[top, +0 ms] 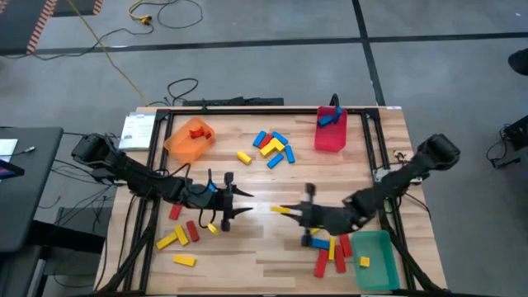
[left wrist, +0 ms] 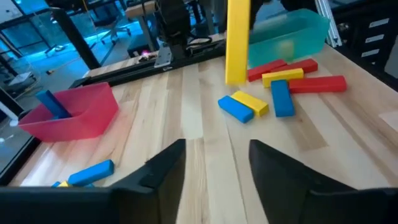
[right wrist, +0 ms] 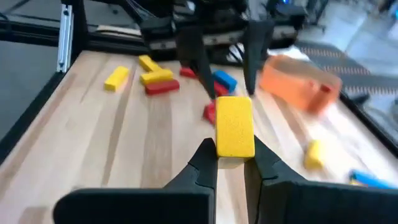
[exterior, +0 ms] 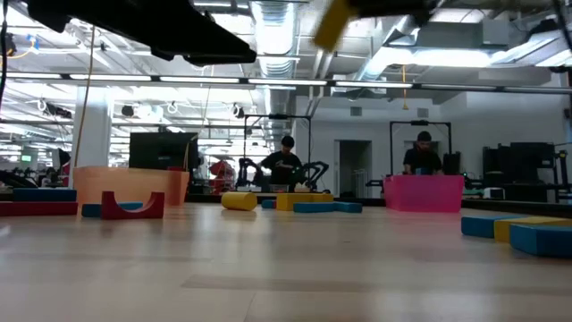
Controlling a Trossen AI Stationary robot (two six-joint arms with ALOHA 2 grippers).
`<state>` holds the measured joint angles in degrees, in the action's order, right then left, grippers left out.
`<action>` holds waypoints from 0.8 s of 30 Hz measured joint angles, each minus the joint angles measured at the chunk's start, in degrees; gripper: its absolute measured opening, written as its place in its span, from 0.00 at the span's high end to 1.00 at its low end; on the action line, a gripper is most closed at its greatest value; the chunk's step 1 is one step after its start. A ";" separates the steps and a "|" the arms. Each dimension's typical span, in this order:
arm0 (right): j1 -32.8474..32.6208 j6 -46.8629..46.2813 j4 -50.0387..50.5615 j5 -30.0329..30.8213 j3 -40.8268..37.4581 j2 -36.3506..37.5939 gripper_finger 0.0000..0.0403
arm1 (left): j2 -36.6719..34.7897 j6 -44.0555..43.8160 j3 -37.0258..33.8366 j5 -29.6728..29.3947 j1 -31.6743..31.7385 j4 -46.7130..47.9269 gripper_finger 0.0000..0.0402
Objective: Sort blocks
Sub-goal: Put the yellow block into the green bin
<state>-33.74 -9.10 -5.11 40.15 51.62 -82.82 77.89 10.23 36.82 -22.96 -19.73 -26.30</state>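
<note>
- right gripper clamped on a yellow block, block standing up between the fingertips, above mid table.
- same yellow block pointing from the right gripper toward the left gripper, a small gap between block and left fingertips.
- left gripper parted and holding nothing, yellow block hanging straight ahead beyond its fingers.
- loose red, blue and yellow blocks just beside the green bin, under the right arm.
- more blocks near the left arm; another cluster between orange bin and red bin.
- blue blocks in the red bin.
</note>
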 joint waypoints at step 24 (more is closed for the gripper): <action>-46.90 -87.89 56.70 9.06 0.07 6.28 0.91 | 0.02 -9.46 -2.34 2.93 1.84 -0.12 0.48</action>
<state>-80.64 -96.99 51.60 49.22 51.68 -76.53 77.91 0.78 34.48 -20.03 -17.89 -26.42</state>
